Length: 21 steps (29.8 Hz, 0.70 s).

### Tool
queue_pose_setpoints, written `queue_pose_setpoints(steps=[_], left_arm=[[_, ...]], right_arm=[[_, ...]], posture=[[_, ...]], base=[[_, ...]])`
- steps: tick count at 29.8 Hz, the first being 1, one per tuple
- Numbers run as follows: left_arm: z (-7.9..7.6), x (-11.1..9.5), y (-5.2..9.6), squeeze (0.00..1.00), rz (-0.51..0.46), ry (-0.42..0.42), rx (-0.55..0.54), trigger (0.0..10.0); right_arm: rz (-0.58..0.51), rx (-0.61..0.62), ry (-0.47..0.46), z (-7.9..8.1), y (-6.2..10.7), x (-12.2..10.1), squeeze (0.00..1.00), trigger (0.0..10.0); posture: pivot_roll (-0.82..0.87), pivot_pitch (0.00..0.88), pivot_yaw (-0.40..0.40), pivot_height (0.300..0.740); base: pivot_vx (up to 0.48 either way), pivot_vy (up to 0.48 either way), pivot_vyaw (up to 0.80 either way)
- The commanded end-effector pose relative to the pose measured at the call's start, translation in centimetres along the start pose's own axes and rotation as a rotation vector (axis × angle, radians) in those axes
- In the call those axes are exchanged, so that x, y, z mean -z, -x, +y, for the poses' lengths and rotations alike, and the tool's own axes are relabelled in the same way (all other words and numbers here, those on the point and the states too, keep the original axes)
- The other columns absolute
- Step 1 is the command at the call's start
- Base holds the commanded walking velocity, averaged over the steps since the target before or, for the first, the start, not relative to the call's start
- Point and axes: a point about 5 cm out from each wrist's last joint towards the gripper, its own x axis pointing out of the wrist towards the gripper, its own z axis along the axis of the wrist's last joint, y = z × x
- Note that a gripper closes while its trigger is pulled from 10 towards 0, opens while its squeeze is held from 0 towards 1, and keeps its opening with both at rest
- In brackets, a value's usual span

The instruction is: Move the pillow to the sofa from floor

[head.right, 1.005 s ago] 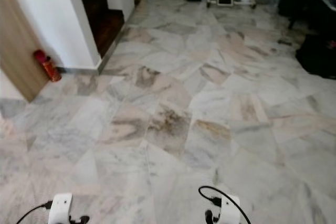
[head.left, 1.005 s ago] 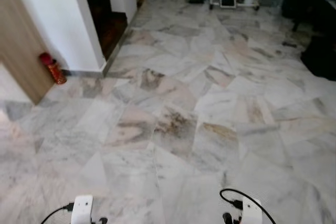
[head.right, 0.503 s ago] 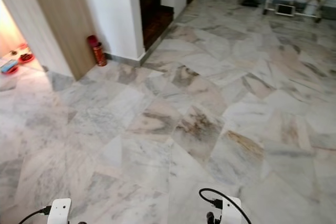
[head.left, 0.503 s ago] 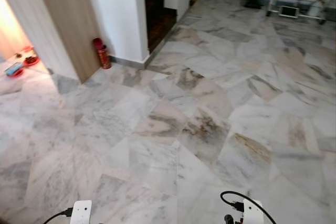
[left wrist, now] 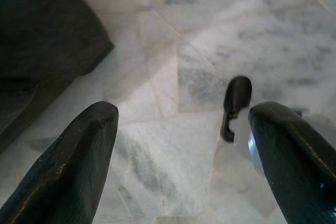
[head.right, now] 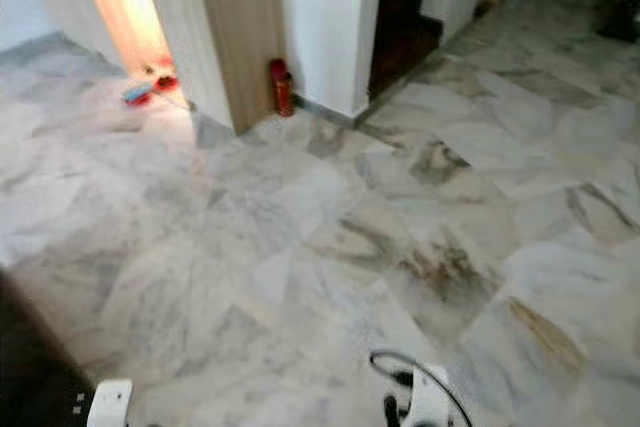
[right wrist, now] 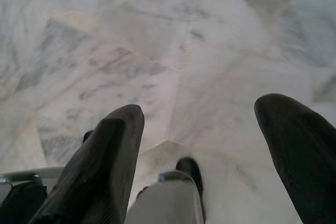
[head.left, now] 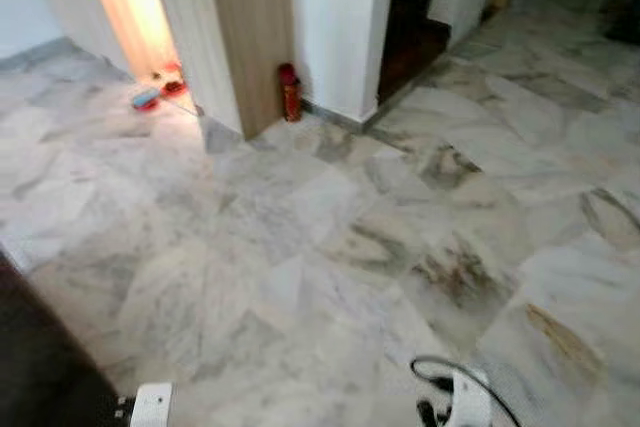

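Two grippers hang low over a pale marble floor (head.left: 300, 247), each with its black fingers spread wide and nothing between them. No brand, label or writing can be read anywhere in view.

At far left, a dark mass (head.left: 45, 367) fills the lower corner of the head views; the left wrist view shows the same dark shape lying on the marble just beyond the left gripper (left wrist: 181, 145), though what it is cannot be told. Behind it, a warmly lit opening (head.left: 135, 17) in a wood-panelled wall holds small red and blue items (head.left: 155, 95) on its floor. A red fire extinguisher (head.left: 290, 92) stands upright against the foot of the wood panel (head.left: 250, 27), beside a white pillar (head.left: 340, 17). Dark stairs (head.left: 415, 32) rise past the pillar.

Low in the head views, the white left wrist (head.left: 150, 405) and right wrist (head.left: 468, 399), the latter with a looped black cable, point downward. The right gripper (right wrist: 199, 150) faces bare marble. No pillow can be made out with certainty.
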Motion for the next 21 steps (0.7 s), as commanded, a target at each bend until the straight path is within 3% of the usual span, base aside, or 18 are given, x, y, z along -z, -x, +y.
queue_pose_setpoints(steps=[1,21], left_arm=[[0.21,0.60,0.07,0.00,0.023,-0.003,-0.011,10.0],[0.38,0.45,0.06,0.00,0.021,0.012,-0.013,10.0]], right_arm=[[0.009,0.003,-0.004,-0.13,0.02,0.14,0.00,10.0],[0.002,0.006,-0.024,-0.02,-0.01,0.01,0.00,10.0]], posture=[[-0.08,0.000,-0.011,0.740],[-0.07,0.000,-0.014,0.740]], base=[[0.000,0.000,0.80],[0.000,0.000,0.80]])
